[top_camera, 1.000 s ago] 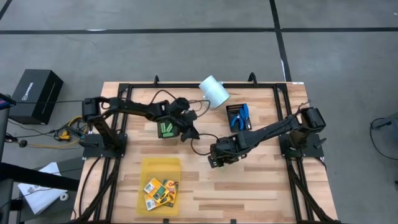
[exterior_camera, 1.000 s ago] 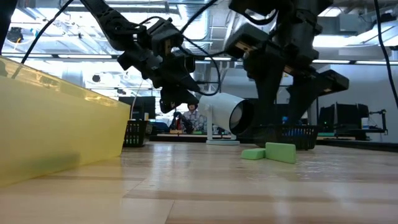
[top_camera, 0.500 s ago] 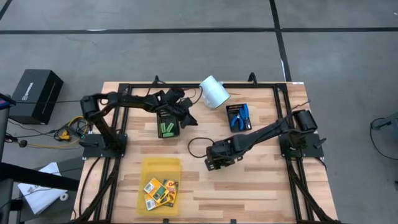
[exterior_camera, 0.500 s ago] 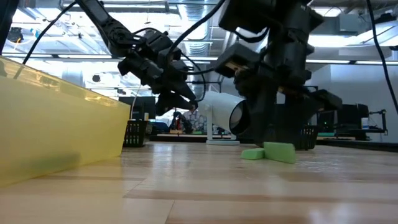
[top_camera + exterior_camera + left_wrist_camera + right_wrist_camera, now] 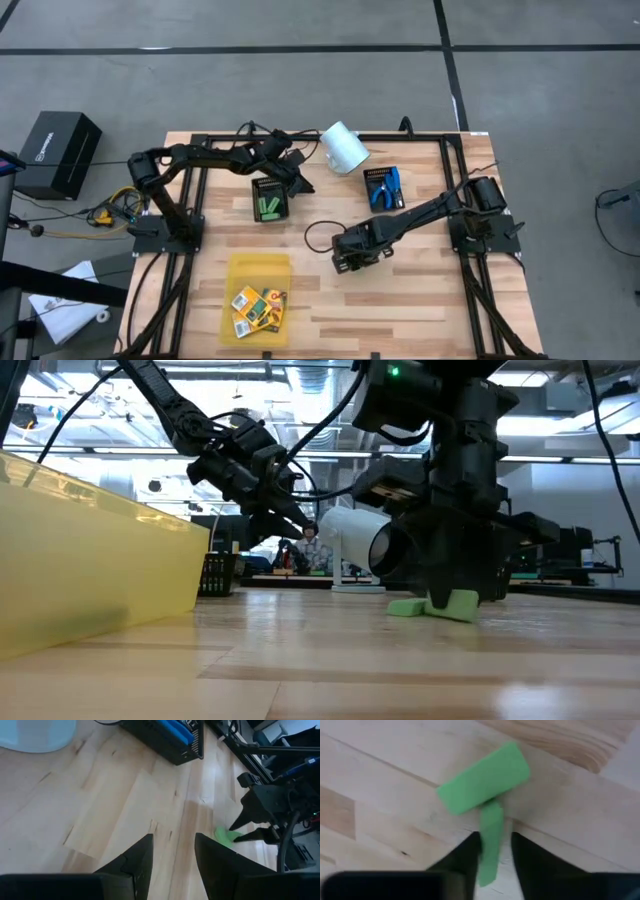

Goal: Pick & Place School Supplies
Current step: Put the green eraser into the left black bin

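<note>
Nearest the front edge of the surface (image 5: 400, 300), at about seven o'clock from its middle, the yellow tray (image 5: 258, 270) already carries several of the small orange-yellow boxes (image 5: 257, 308) with green marks, piled at its near end — that part of the sorting looks done.

Just right of centre, the right pincer (image 5: 496, 851) is down at the wood with its fingers (image 5: 465, 857) narrowed around a thin light-green piece (image 5: 490, 845), one finger on each side of it; whether it is truly clamped I cannot tell, and the piece still touches the wood. A second, broader light-green piece (image 5: 482, 779) lies touching it, just beyond the fingertips. Both are yet to be moved, so I judge the step in hand to be the pick of the thin one.

Further back, at about eleven o'clock from centre, a black mesh tray (image 5: 268, 200) holds more light-green pieces (image 5: 267, 208). The left pincer (image 5: 172, 852) hovers above the surface near that tray's far side, fingers parted, holding nothing.

At about one o'clock a second black mesh tray (image 5: 376, 180) holds the blue-handled tools (image 5: 386, 188) — apparently settled. At twelve o'clock, by the back edge, the white cup (image 5: 343, 147) lies on its side.
</note>
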You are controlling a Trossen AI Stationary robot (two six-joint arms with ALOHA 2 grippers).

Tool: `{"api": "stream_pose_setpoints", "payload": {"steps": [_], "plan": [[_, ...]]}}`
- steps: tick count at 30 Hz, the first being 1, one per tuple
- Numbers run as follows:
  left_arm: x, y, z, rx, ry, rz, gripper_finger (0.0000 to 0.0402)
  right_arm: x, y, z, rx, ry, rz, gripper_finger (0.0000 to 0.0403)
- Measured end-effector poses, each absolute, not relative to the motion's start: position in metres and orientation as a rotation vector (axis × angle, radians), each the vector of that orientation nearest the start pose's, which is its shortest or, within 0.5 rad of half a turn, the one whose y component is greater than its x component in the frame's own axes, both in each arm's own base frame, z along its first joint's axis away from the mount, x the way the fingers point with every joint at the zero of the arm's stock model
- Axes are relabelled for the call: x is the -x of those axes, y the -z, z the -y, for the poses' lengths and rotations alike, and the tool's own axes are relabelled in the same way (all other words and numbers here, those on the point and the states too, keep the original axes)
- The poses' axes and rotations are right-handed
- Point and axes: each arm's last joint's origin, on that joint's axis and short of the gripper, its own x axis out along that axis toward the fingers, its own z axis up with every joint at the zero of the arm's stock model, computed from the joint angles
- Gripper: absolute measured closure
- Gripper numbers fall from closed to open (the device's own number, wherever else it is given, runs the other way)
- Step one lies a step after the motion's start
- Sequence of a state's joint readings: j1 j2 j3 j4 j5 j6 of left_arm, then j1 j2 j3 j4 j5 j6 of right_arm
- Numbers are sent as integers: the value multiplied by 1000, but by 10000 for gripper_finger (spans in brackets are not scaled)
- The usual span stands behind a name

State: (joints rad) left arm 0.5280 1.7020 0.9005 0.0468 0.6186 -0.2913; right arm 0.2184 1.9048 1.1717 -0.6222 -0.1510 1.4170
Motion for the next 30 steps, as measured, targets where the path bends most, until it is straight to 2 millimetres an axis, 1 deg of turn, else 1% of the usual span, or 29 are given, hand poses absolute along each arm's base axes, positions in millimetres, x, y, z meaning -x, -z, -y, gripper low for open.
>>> {"api": "stream_pose_setpoints", "payload": {"steps": [3, 4, 9, 12, 14, 17, 19, 21, 26, 30], "plan": [[-297, -168, -155, 693, -10, -650, 262, -342, -140, -78, -1102, 661, -1322, 366], [-297, -168, -155, 693, -10, -650, 262, -342, -140, -76, -1095, 649, -1321, 380], [-297, -168, -155, 694, -11, -650, 262, -347, -141, -70, -1102, 611, -1291, 386], [-294, -176, -157, 701, -21, -625, 262, -348, -145, -67, -1104, 593, -1272, 386], [-290, -187, -159, 693, -29, -589, 262, -349, -151, -68, -1111, 567, -1243, 386], [-280, -210, -164, 659, -46, -513, 262, -348, -165, -67, -1119, 525, -1198, 386], [-270, -225, -169, 641, -69, -466, 262, -346, -177, -65, -1122, 503, -1165, 386], [-258, -240, -174, 620, -96, -415, 262, -345, -191, -61, -1122, 500, -1088, 386], [-227, -272, -183, 583, -174, -313, 262, -337, -225, -43, -1112, 500, -929, 386], [-205, -290, -187, 566, -231, -259, 262, -332, -245, -25, -1095, 486, -833, 386]]}}
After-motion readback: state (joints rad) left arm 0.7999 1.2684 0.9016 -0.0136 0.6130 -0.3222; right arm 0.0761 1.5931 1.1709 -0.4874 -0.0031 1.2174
